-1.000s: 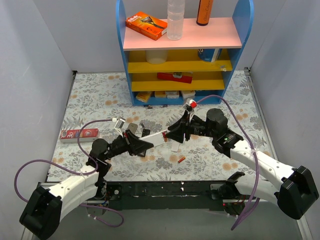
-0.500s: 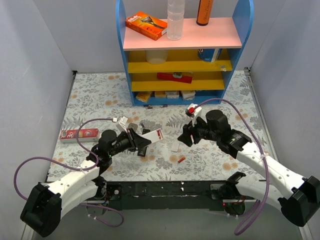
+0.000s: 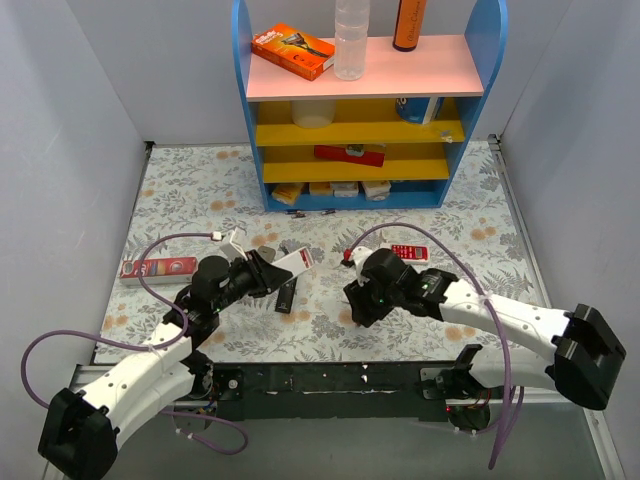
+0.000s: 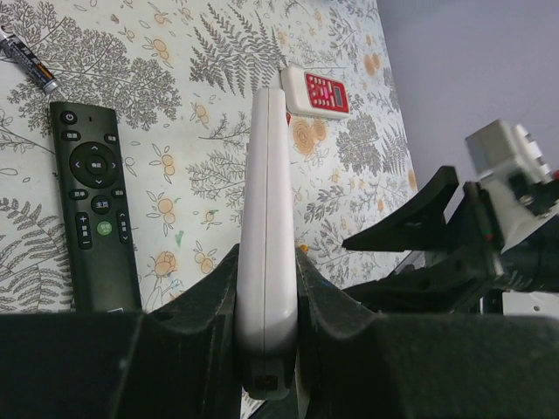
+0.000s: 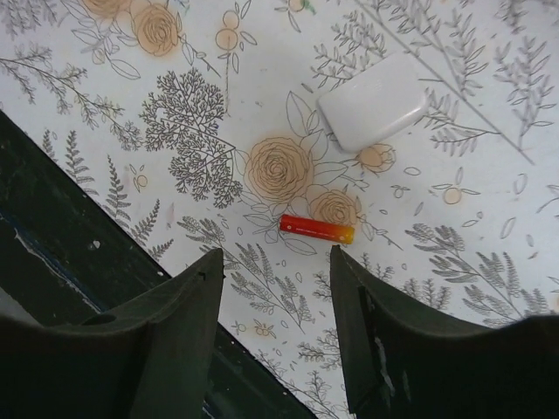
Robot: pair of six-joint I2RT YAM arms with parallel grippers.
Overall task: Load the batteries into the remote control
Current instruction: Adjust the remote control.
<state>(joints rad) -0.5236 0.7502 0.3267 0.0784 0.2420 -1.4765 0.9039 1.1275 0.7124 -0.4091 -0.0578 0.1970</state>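
My left gripper [image 4: 266, 253] is shut on the white remote control [image 4: 265, 201], holding it on edge above the table; from above, the remote control [image 3: 298, 262] sticks out to the right of the left gripper [image 3: 272, 272]. A red-orange battery [image 5: 317, 230] lies flat on the cloth just beyond the tips of my open right gripper [image 5: 278, 253], closer to its right finger. In the top view the right gripper [image 3: 358, 308] points down near the table's front and hides that battery. A dark battery [image 4: 26, 59] lies farther off.
A small white cover [image 5: 374, 113] lies beyond the red-orange battery. A black remote [image 4: 94, 209] and a white remote with red buttons [image 4: 319, 92] lie on the cloth. The table's dark front edge [image 5: 70, 227] is close. A red box [image 3: 158, 268] lies left; a blue shelf [image 3: 360, 110] stands behind.
My right gripper has left the remote's end and swung down toward the front edge, over the battery. The left arm has drawn the remote back to the left.
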